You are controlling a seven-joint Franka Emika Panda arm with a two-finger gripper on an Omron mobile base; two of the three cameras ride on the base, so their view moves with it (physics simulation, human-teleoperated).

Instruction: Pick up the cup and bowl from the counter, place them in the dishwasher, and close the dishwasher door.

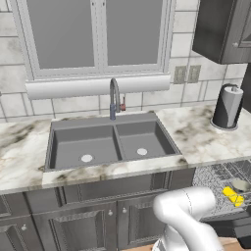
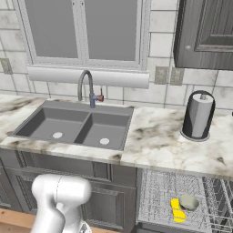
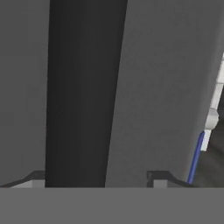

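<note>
the bench (image 2: 154, 136) with the sink (image 2: 75, 125) is sitting on the left. to the right and lower, the yellow cup (image 2: 177, 210) is lying in the dishwasher (image 2: 175, 193) rack, with the bowl (image 2: 188, 202) just beside it. the claw (image 3: 96, 180) is sitting right up against a flat dark panel, probably the dishwasher door (image 3: 144, 87), with its tips apart, holding nothing. the door is looking stiff, smooth and heavy, so pushing flat on its edge seems best.

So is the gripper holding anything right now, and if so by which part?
Nothing is held. The gripper's fingertips stand apart against a flat grey panel. The cup and bowl already lie in the dishwasher rack.
</note>
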